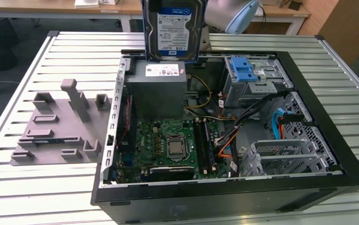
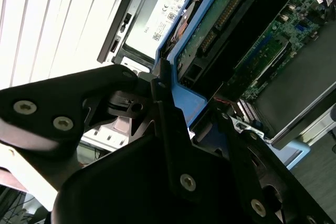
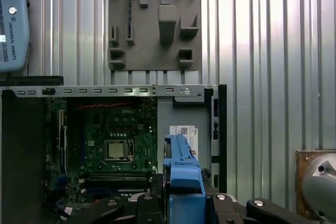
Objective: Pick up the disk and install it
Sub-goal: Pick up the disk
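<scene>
The disk (image 1: 172, 30), a silver hard drive with a blue-and-white label in a blue carrier frame, hangs upright above the far end of the open computer case (image 1: 329, 140), over the grey power supply box (image 1: 157, 89). In the second wrist view my gripper (image 2: 191, 116) is shut on the disk (image 2: 220, 19). Its black fingers (image 2: 163, 103) press the blue frame's edges, and the drive's green circuit board faces the camera. The first wrist view looks down on the disk's blue frame edge (image 3: 184, 174), which stands between the black gripper parts (image 3: 181, 205).
The case lies open on a slatted metal table (image 1: 42, 187), showing the motherboard (image 1: 173, 145), cables and a drive cage with a blue ridged clip (image 1: 242, 70). A grey fixture plate (image 1: 61, 124) with upright pegs sits at the exterior view's left. A teach pendant (image 3: 11, 22) lies beside the case.
</scene>
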Available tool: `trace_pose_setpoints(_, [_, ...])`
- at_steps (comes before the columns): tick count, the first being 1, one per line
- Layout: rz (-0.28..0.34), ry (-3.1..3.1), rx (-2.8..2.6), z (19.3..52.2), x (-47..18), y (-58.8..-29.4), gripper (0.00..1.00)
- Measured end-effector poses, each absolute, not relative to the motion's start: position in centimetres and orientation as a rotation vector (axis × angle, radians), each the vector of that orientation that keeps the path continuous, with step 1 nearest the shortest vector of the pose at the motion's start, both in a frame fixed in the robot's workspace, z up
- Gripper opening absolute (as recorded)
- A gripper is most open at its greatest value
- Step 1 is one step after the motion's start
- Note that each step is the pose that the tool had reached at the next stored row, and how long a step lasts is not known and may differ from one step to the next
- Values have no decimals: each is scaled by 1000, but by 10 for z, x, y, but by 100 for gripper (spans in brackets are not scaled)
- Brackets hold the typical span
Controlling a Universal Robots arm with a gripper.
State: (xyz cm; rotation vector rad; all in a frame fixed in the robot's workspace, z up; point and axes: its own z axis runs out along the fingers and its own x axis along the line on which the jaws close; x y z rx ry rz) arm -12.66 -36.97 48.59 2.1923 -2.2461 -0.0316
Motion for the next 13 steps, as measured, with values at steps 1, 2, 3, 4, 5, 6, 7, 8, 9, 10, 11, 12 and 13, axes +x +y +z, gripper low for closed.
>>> trace_pose_setpoints(1, [-32,-2246,2192,486,-126,-370,36])
trace_pose_setpoints(2, [-32,-2246,2192,486,-125,-370,36])
trace_pose_setpoints(3, [-32,-2246,2192,486,-124,-370,36])
trace_pose_setpoints(4, [-32,-2246,2192,486,-123,-371,36])
trace_pose_setpoints(5, [-32,-2246,2192,486,-123,-371,36])
trace_pose_setpoints(6, [-32,-2247,2192,486,-122,-372,36])
trace_pose_setpoints(7, [-32,-2247,2192,486,-122,-372,36])
trace_pose_setpoints(8, [-32,-2247,2191,486,-121,-373,36])
trace_pose_setpoints(9, [-32,-2247,2191,486,-121,-374,36])
trace_pose_setpoints(10, [-32,-2248,2191,486,-120,-375,36])
trace_pose_setpoints(11, [-32,-2248,2190,486,-120,-376,36])
trace_pose_setpoints(12, [-32,-2248,2190,486,-120,-377,36])
trace_pose_setpoints(13, [-32,-2249,2190,486,-119,-378,36])
